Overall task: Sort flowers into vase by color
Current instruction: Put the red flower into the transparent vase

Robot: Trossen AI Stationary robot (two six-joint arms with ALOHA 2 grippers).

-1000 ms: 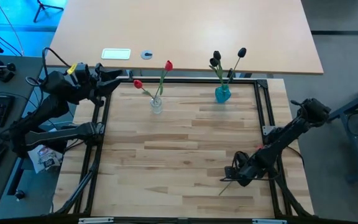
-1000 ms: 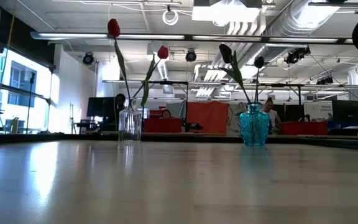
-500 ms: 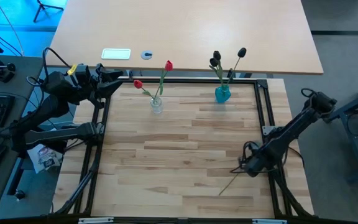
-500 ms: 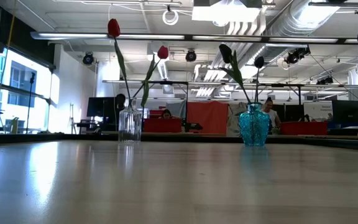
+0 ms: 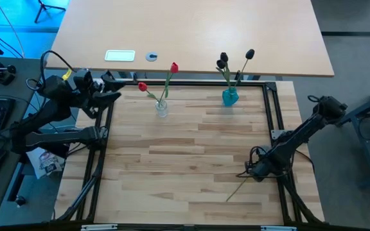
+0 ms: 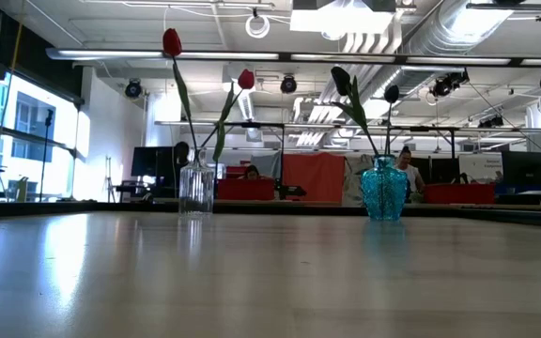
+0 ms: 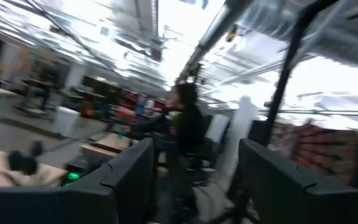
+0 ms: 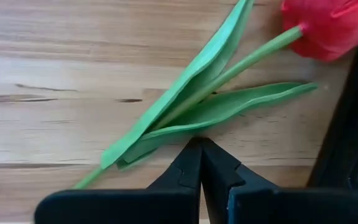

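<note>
- The left claw (image 5: 111,88) hangs at the far-left corner of the pale wooden slatted counter (image 5: 185,147), over its black frame; its two dark fingers (image 7: 114,186) stand wide apart with nothing between them, aimed out at the room.
- A small clear glass vase (image 5: 162,108) stands near the far edge, left of centre, with two red-headed artificial tulips (image 5: 174,67) on thin green stems standing in it.
- To its right, well apart, a blue-green glass vase (image 5: 230,97) near the same far edge holds three black-headed artificial tulips (image 5: 250,54).
- One more red-headed tulip on a long green stem (image 8: 229,71) lies flat on the counter near the right edge, toward the near side; its stem end (image 5: 234,191) points to the near edge, and its head sits beside the black frame.
- The right claw (image 5: 252,172) is down low at that lying flower; its fingers (image 8: 191,171) are pressed together tip to tip, just beside the leaves, with nothing visibly caught between them.
</note>
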